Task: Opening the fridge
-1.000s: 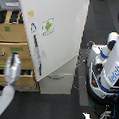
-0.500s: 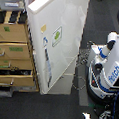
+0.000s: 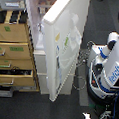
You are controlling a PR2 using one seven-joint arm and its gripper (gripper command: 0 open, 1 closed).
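The fridge (image 3: 56, 50) stands in the middle of the exterior view, its big white upper door (image 3: 66, 43) swung well out toward the exterior view's right. Behind the door's top edge a slice of the white shelved inside (image 3: 42, 5) shows; something reddish sits up there, too blurred to name. On the door's face is a green sticker (image 3: 66, 42) with yellowish marks beside it; no writing on it can be read. At the exterior view's left stands a tan wooden cabinet (image 3: 14, 55), its lower drawer pulled open with dark things inside that cannot be made out. The white robot (image 3: 109, 65) stands at the exterior view's right, with blue lettering on its base, reading "fetch". Its end effector is nowhere to be seen, so places cannot be given from it, nor whether it is clenched or released.
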